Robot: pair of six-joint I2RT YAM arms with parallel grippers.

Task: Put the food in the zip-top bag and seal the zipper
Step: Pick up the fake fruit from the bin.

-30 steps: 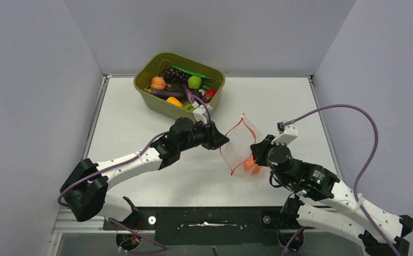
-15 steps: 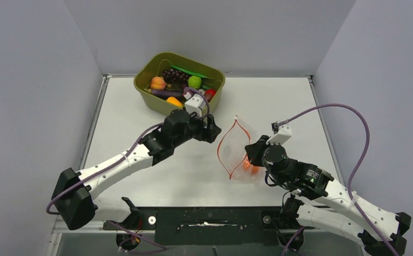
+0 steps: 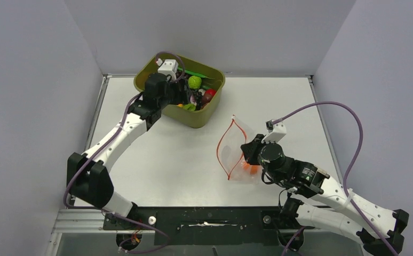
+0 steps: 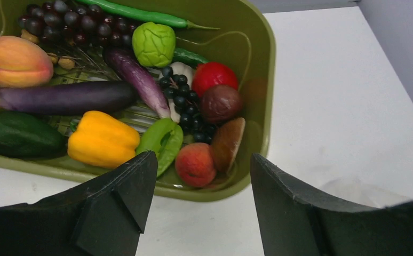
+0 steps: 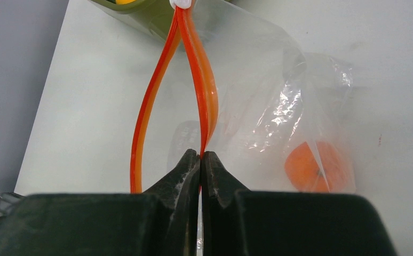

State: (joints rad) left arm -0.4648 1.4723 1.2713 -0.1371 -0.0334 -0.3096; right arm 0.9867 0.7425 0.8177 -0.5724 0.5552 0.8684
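Observation:
The clear zip-top bag [image 3: 231, 152] stands on the table with its mouth spread open. My right gripper [image 5: 200, 154] is shut on the near side of the red-orange zipper [image 5: 140, 122], and it shows from above as well [image 3: 245, 151]. One orange fruit [image 5: 316, 165] lies inside the bag. My left gripper [image 4: 200, 158] hovers open and empty at the near rim of the olive tub [image 4: 268, 80]. The rest of the food lies in the tub: a yellow pepper [image 4: 102, 140], an eggplant [image 4: 60, 97], grapes [image 4: 60, 21], a green fruit [image 4: 153, 44] and a peach [image 4: 195, 164].
The tub [image 3: 193, 118] sits at the back of the table, left of centre, near the rear wall. Grey walls close in both sides. The right arm's purple cable [image 3: 348, 122] loops above the table's right part.
My left arm has swung from the bag's mouth back to the tub, and its jaws have opened. The right gripper and the bag have shifted slightly left.

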